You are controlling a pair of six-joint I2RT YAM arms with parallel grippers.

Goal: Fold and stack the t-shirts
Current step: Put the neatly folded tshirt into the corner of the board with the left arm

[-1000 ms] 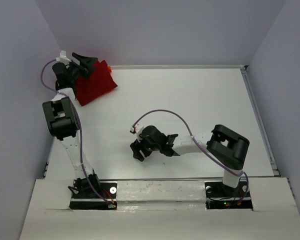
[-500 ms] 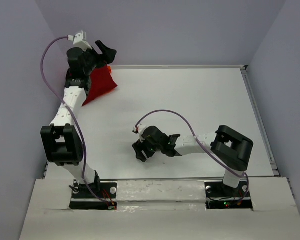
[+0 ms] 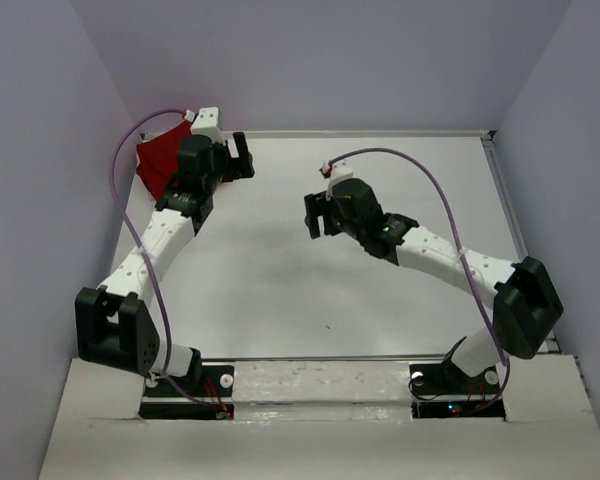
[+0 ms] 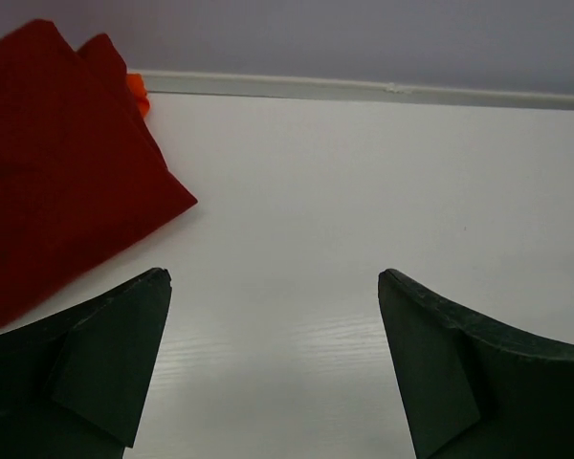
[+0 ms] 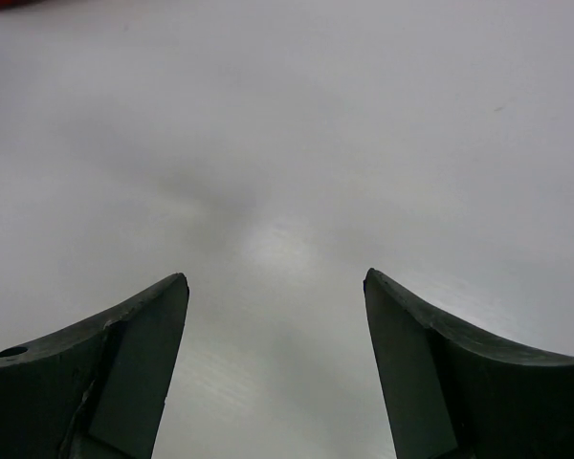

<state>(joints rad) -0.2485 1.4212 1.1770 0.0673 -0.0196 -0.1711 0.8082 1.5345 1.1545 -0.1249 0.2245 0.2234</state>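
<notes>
The dark crimson red cloth t-shirt (image 4: 57, 163) lies folded in the far left corner of the white table (image 3: 380, 280). Only a small tip of the bright orange cloth t-shirt (image 4: 137, 89) peeps out at its far edge, so I take the orange one to be underneath, though I can't see how squarely. My left gripper (image 4: 273, 277) hangs just beside the pile's right edge, fingers wide apart with nothing between them. My right gripper (image 5: 275, 275) is over bare table towards the middle, well apart from the pile, fingers likewise spread and empty. I judge the stacking about finished, so the step in hand is getting clear cleanly. To do it well I'd lift the left wrist straight up before swinging it home, keeping the finger nearest the cloth off that loose crimson hem so nothing drags the top shirt askew. I'd bring the right arm home along its own side.
</notes>
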